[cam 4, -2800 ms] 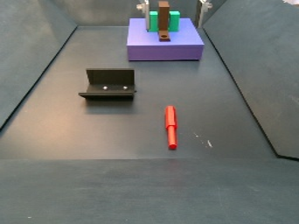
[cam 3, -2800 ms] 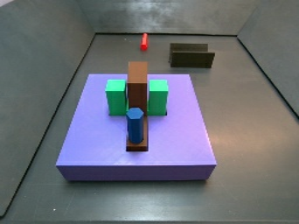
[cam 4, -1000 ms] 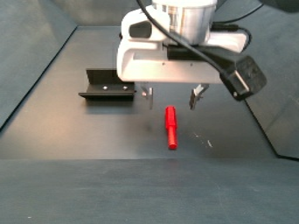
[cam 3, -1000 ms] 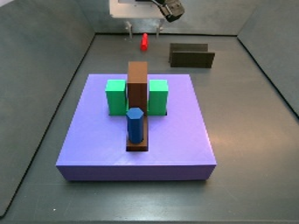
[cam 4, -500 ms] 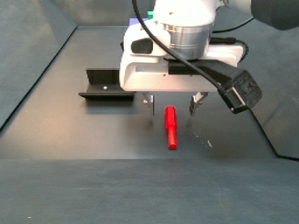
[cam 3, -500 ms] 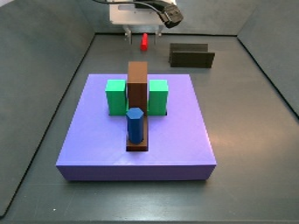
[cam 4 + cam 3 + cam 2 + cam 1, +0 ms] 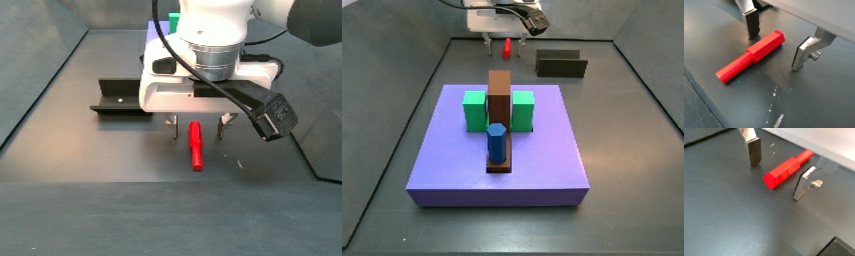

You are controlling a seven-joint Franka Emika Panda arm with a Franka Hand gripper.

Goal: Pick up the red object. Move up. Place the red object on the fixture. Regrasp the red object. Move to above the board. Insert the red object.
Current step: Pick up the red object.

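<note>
Lower now: open gripper (image 7: 198,123) astride red object (image 7: 195,143)

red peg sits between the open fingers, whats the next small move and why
Probably close the hand on the red peg. In both wrist views the peg lies on the floor between the two fingers, which stand apart, low beside it, neither touching it.

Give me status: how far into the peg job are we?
Done: nothing finished; the red object lies flat on the floor. In hand: the gripper is open and straddles it, fingers on either side in both wrist views, neither touching. Left: grasp, lift, place on the fixture, regrasp, carry above the board, insert.
</note>
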